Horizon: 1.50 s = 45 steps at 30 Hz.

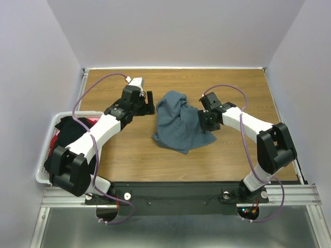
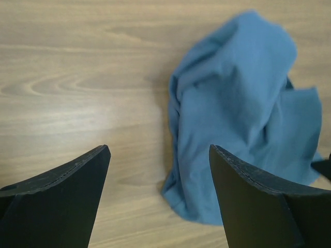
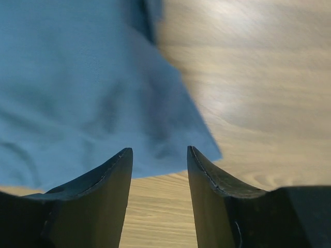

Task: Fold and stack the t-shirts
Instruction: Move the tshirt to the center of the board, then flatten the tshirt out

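I'm seeing even, bright overhead light; soft shadow hugging blue shirt (image 1: 178, 124) edge. Right wrist view blurring; pale glare showing on table (image 3: 258, 93).

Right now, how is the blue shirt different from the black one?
The blue shirt lies crumpled on the wooden table; the black shirt sits in the white basket. The blue shirt is mostly in view; the black shirt is partly hidden by the left arm. Neither is folded.
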Each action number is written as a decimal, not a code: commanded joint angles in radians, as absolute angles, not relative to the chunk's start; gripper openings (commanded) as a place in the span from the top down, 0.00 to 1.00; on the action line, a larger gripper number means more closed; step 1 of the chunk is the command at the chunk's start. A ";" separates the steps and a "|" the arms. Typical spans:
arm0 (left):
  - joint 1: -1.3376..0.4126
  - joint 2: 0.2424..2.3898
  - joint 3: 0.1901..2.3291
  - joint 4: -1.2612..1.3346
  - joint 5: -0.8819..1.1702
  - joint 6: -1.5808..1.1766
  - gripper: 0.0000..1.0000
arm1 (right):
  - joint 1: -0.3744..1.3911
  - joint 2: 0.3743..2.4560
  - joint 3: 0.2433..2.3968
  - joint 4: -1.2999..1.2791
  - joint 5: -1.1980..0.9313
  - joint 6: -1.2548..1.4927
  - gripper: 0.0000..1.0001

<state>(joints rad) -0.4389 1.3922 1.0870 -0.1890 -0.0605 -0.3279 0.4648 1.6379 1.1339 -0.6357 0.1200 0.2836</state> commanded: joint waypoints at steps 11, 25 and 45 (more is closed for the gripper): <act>-0.566 1.385 0.980 -0.094 0.009 -0.313 0.12 | 0.454 1.701 1.014 -0.600 0.255 0.396 0.50; -0.646 1.594 1.005 -0.081 -0.090 -0.364 0.27 | 0.454 1.689 1.000 -0.554 0.218 0.374 0.97; -0.603 2.212 2.320 -0.304 -0.078 -0.109 0.97 | 0.453 1.379 1.639 -0.681 0.270 0.261 0.99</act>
